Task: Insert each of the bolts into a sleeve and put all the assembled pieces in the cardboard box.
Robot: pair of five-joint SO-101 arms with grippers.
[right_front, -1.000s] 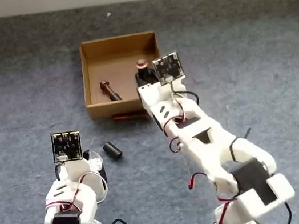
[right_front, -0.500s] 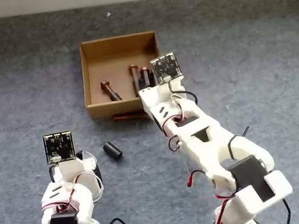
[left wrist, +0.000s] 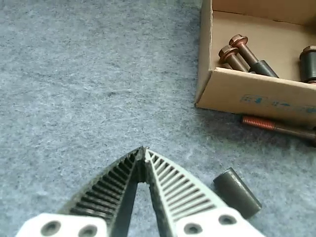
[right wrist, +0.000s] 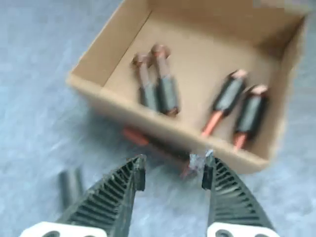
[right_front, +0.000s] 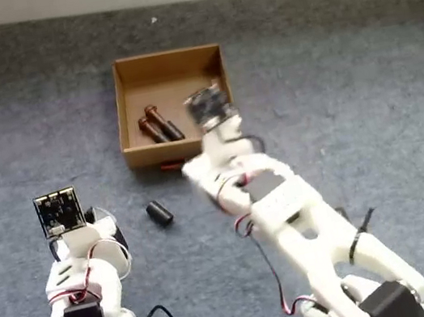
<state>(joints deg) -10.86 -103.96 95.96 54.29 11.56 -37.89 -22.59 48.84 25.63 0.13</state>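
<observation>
Outside the box (right_front: 146, 155), just beside its near wall, lies the last bolt (right_front: 172, 166), sleeve (right_front: 159, 213) nearby. Our right fingers (right wrist: 121, 195) gape empty, left fingers (left wrist: 170, 190) are closed; next we must grasp both.

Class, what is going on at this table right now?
Four assembled pieces lie in the cardboard box. The right gripper hangs open by the box's near wall, and the left gripper is shut and empty. One bolt and one sleeve lie loose on the carpet outside.
</observation>
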